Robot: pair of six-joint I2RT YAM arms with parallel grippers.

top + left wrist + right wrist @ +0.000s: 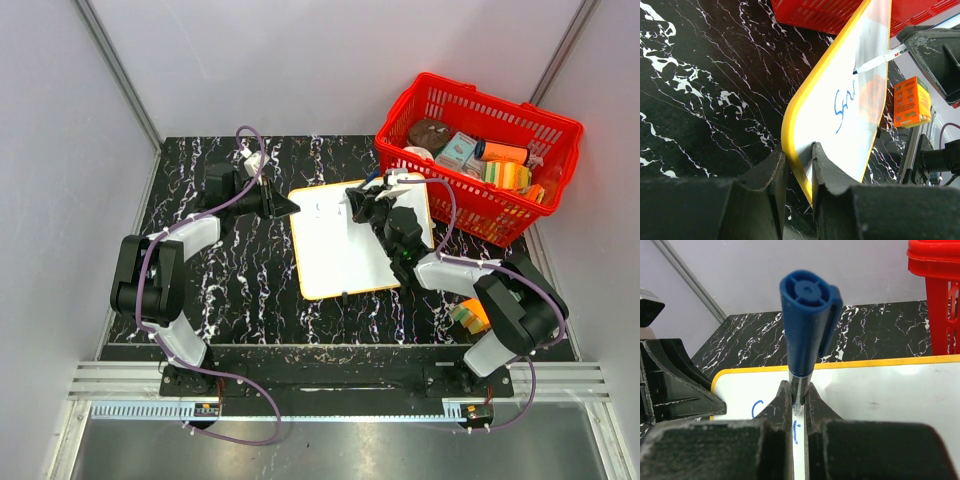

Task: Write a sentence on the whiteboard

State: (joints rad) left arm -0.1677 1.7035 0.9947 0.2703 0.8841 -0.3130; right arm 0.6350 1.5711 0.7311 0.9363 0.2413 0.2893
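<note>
Currently: right claw (797,392), closed tight on a smooth marker (805,325), blue ribbed cap end uppermost, tip at the whiteboard (850,125). Left claw (799,154), nearly closed, pinching that whiteboard's thin yellow rim at its left edge. Whiteboard: flat, glossy, round-cornered, held up off the table (250,290) at its left edge beside a red plastic lattice basket (500,215). Sentence (845,102): a few blue strokes only. Risks, as I judge: slick barrel may twist in the grip; whiteboard may skid on the dark marbled table, smearing wet ink.
</note>
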